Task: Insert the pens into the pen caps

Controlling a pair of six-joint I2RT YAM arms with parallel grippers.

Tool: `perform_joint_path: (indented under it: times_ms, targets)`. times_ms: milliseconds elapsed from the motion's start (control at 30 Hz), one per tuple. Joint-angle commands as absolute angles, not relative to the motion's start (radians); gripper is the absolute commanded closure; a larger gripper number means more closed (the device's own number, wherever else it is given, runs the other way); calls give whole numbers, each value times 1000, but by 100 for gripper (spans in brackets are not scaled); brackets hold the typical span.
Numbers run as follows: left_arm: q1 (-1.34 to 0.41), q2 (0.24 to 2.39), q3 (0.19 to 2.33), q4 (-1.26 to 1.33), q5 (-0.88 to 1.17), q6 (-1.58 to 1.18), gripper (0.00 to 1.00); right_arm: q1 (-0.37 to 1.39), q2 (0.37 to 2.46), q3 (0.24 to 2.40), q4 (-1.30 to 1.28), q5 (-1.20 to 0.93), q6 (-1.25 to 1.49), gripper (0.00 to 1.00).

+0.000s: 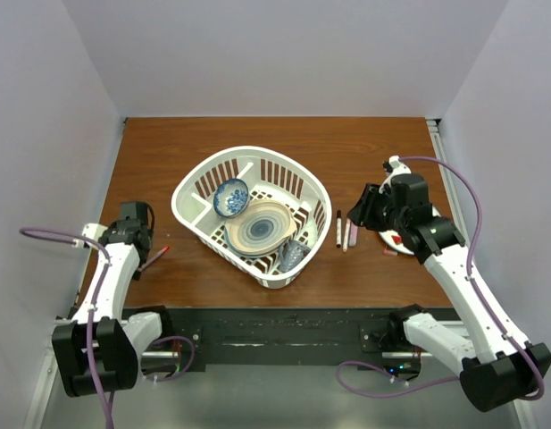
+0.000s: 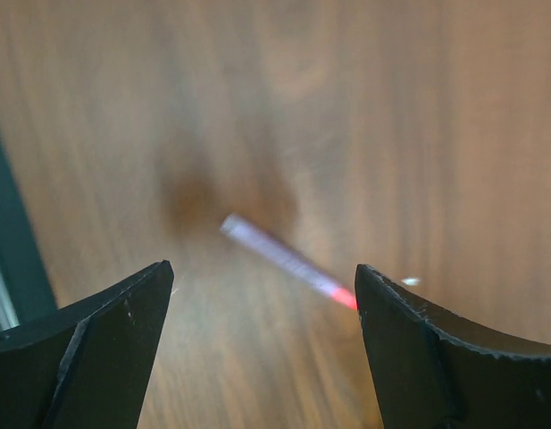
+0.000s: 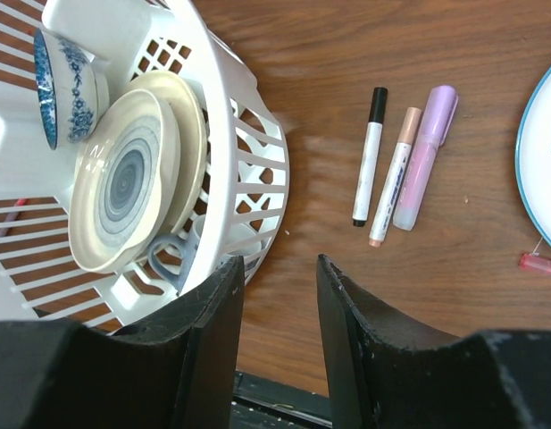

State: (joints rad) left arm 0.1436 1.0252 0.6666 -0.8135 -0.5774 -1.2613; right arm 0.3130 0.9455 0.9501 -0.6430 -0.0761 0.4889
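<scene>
Three pens (image 3: 396, 177) side by side right of basket (image 3: 257, 152): look capped. Red pen or just cap (image 3: 538, 264) beside plate (image 3: 536, 170): unclear. Left gripper (image 2: 262, 268) wide open, empty, over blurred pale pen (image 2: 275, 253) on table. Right gripper (image 3: 279, 261) partly open, empty. Judged: mostly done, perhaps one pen left.

A white basket (image 1: 304, 188) sat on the wooden table (image 1: 168, 161). It held a blue-patterned bowl (image 1: 230, 197), a tilted ringed plate (image 1: 260, 228) and a blue cup (image 1: 293, 255). A teal-rimmed plate (image 3: 545, 134) lay well to its right.
</scene>
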Motion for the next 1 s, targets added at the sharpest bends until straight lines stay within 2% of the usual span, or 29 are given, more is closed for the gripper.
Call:
perform_joint_path:
  times_ms: [0,233,433,967]
  targets:
    - [150,1078,623,-942,-561,-1570,12,310,950,977,-621,-104,479,58]
    - [152,1101,618,-904,-615,-1640,11,311,979,1002,-640,-98,466,57]
    - [152,1209,658,-883,-580,-1641,11,311,980,1020,-624,-118,495,55]
    - [150,1443,699,-776,-584,-1597,20,311,930,963,-598,-141,523,53]
